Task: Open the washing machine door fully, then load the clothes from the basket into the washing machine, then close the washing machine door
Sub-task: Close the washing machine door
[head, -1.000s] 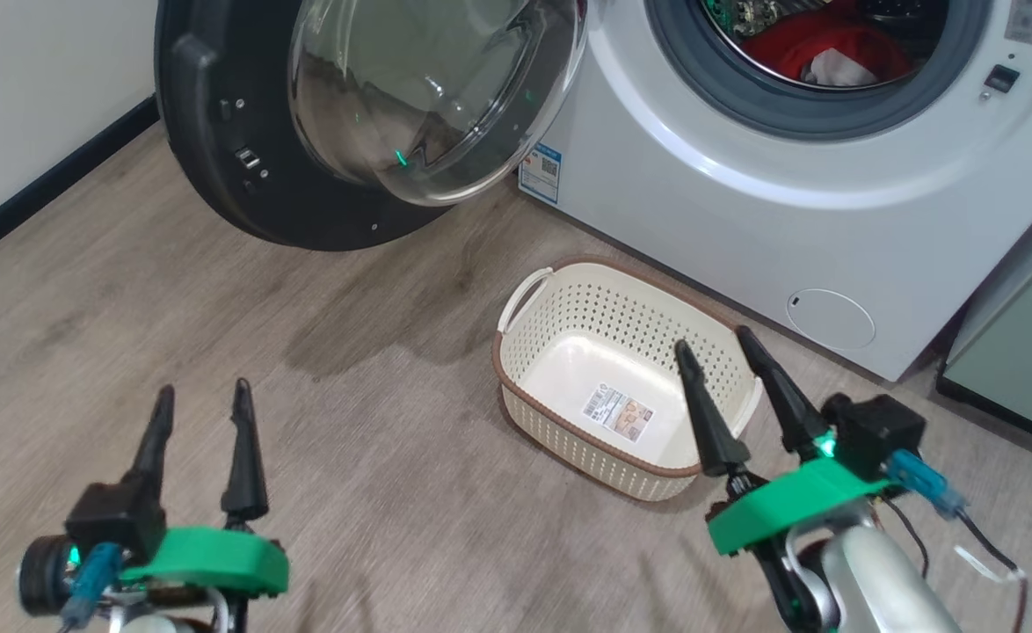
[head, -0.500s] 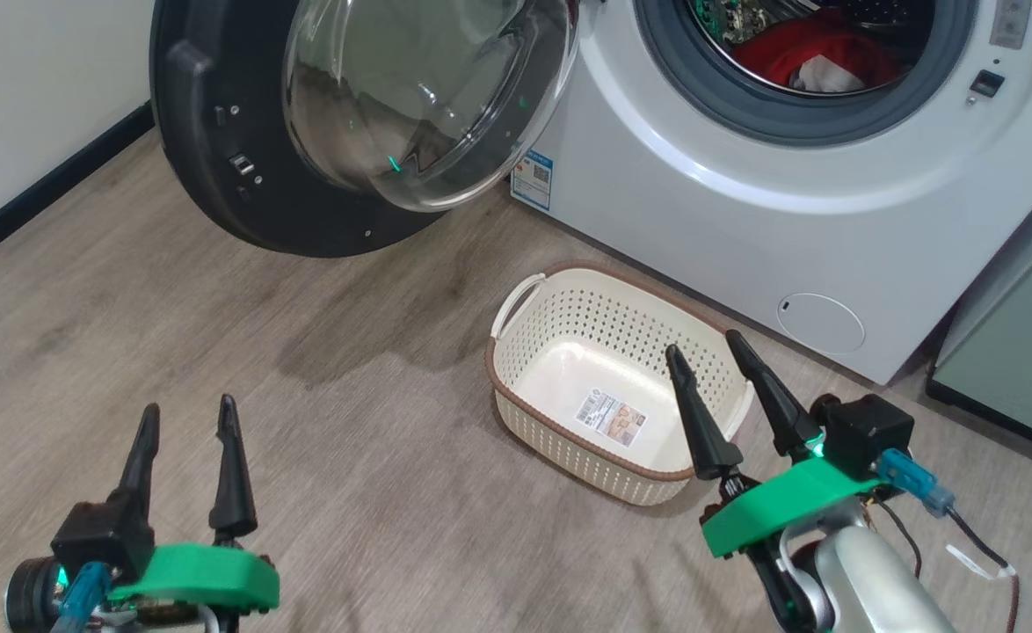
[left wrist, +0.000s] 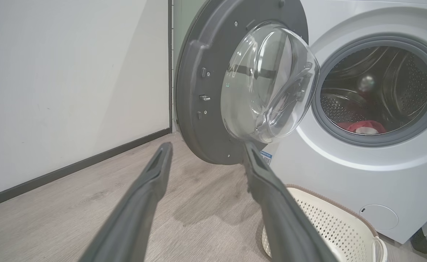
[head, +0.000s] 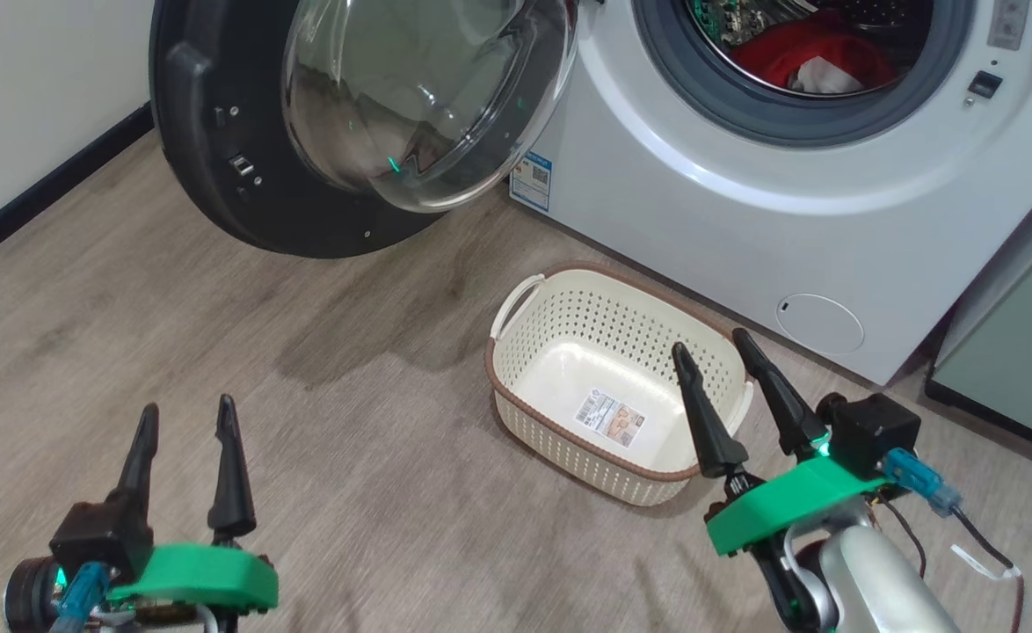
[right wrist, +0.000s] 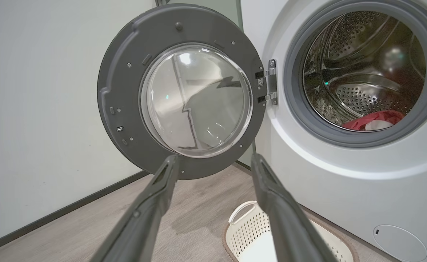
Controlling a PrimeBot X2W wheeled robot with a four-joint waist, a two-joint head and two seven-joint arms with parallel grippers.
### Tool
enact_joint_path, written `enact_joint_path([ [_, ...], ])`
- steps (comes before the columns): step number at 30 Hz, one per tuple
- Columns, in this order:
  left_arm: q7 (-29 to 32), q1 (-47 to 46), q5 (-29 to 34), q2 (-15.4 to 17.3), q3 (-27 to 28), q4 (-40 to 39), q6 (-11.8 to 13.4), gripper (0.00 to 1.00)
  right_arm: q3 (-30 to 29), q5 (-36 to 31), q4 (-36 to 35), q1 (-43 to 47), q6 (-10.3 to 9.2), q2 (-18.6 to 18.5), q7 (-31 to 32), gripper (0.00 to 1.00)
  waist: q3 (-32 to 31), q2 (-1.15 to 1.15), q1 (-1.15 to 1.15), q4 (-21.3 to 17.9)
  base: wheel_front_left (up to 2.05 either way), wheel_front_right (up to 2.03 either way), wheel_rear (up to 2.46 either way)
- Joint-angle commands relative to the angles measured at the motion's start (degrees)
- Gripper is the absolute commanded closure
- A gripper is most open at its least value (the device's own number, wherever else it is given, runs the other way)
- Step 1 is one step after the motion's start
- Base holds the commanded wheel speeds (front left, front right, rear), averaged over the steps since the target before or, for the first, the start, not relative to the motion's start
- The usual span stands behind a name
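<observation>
The washing machine door [head: 208, 176] stands swung wide open on its hinge [right wrist: 270, 82], upright beyond and above the left fingers [head: 230, 475], its inner face turned out into the room and its clear glass bowl bulging towards both pairs of fingers. Both pairs are spread wide and grip nothing. The left pair hangs over bare wooden floor [head: 349, 440], well apart from the basket [head: 569, 435]. The basket sits on the floor just ahead of the right fingers [head: 705, 413], whose tips overlap its near right rim in the head view. It opens upward, its long axis running from one white handle to the other, roughly parallel to the front of the washing machine [head: 701, 229] behind it, and a paper label [head: 609, 415] lies on its floor. The clothes [head: 797, 57] lie as a red and white bundle low in the steel drum, beyond and above the right fingertips and past the grey rubber ring. From the right wrist the door is seen nearly face on, a full circle hinged at the edge next to the drum opening, with the basket's handle end low between the fingers. From the left wrist the door is seen more edge on, its bowl in profile just left of the drum opening. The head view adds the blue sticker [head: 531, 180] and the round cap [head: 819, 323] low on the washer's front, and a pale green cabinet [head: 1021, 352] to the right of the right fingers.
</observation>
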Motion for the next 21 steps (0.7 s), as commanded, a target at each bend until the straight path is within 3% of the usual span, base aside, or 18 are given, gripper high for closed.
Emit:
enact_joint_path([
  [1, -0.3, -2.1, 0.3, 0.1, 2.1, -1.9, 0.2, 0.00, 1.2, 0.4, -2.1, -1.4, -0.01, -0.2, -0.4, 0.00, 0.1, 0.00, 0.00, 0.0, 0.00, 0.00, 0.00],
  [7, -0.3, -2.0, -0.8, 0.1, 2.2, -2.2, 0.5, 0.03, 1.4, 0.3, -1.9, -1.7, -0.01, -0.2, -0.4, 0.00, 0.2, 0.00, 0.00, 0.2, 0.00, 0.00, 0.00],
  [8, -0.3, -2.0, -1.2, 0.1, 2.3, -2.4, 0.5, 0.47, 1.4, 0.3, -1.9, -1.8, -0.01, -0.2, -0.4, 0.00, 0.3, 0.00, 0.00, 0.2, 0.00, 0.00, 0.00],
  [9, -0.3, -2.0, -1.3, 0.1, 2.3, -2.6, 0.5, 0.85, 1.4, 0.3, -1.9, -1.8, -0.01, -0.2, -0.4, 0.00, 0.3, 0.00, 0.00, 0.2, 0.00, 0.00, 0.00],
  [10, -0.3, -1.9, -1.4, 0.1, 2.3, -2.7, 0.6, 1.00, 1.4, 0.2, -1.9, -1.8, -0.01, -0.2, -0.4, 0.00, 0.4, 0.00, 0.00, 0.2, 0.00, 0.00, 0.00],
  [21, -0.3, -2.9, -2.8, 0.1, 3.8, -5.4, -0.4, 1.00, -0.1, -1.5, -2.4, -0.6, -0.01, -0.2, -0.4, 0.00, 3.1, 0.00, 0.00, 0.7, 0.00, 0.00, 0.00],
])
